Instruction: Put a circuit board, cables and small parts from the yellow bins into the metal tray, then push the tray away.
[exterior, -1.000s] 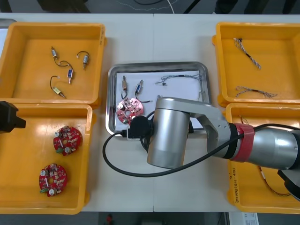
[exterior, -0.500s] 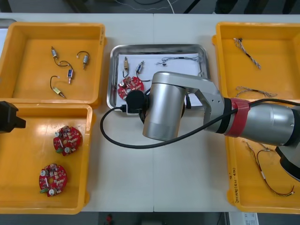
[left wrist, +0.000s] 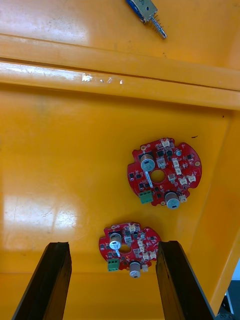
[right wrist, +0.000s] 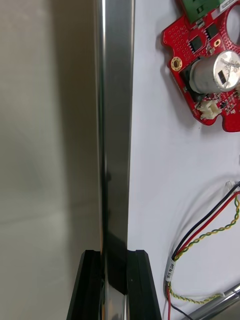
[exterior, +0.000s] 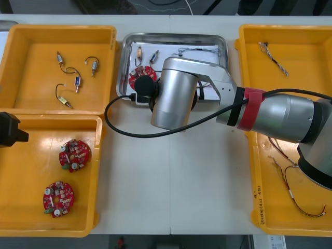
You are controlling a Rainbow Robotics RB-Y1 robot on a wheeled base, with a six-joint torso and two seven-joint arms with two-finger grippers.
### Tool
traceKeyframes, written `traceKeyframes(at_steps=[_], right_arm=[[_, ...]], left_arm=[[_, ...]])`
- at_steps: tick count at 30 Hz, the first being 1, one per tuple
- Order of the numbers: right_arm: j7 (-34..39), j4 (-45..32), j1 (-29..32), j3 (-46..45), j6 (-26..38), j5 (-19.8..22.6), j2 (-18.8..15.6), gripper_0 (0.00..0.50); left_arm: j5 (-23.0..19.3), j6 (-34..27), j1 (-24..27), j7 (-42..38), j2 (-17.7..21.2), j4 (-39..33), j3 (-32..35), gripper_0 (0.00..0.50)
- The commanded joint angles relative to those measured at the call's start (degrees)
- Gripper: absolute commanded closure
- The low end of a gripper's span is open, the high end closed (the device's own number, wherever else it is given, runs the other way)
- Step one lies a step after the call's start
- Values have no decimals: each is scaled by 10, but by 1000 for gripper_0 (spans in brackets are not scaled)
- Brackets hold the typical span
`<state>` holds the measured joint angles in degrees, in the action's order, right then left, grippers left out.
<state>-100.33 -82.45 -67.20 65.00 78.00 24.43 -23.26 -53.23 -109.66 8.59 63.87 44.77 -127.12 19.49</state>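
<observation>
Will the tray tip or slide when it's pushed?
Probably slides: the tray is flat, low, stiff-looking metal on a smooth table. Unlikely to tip, since the right gripper pinches its rim. Left gripper hovers over a bin.

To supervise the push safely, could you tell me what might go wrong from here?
The right gripper pinches just the thin rim of the metal tray, so the tray could swivel against the far left yellow bin close beside it.
The tray lies near the table's far edge; a long push might send it over.
The circuit board and cables lie loose and may slide.
The left gripper hovers open over the near left bin.
</observation>
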Motion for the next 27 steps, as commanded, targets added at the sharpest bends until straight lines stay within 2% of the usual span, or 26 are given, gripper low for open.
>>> traceKeyframes(at_steps=[1,13,22,27], right_arm=[[-10,33,-40,7,-46,4,13,500],[-43,99,-65,7,-110,6,13,500],[-66,153,-74,7,-182,7,15,500],[-78,177,-78,7,-198,7,20,500]], left_arm=[[-5,-3,-8,57,22,-16,15,0],[-5,-3,-8,57,22,-16,15,0],[-5,-3,-8,57,22,-16,15,0],[-5,-3,-8,57,22,-16,15,0]])
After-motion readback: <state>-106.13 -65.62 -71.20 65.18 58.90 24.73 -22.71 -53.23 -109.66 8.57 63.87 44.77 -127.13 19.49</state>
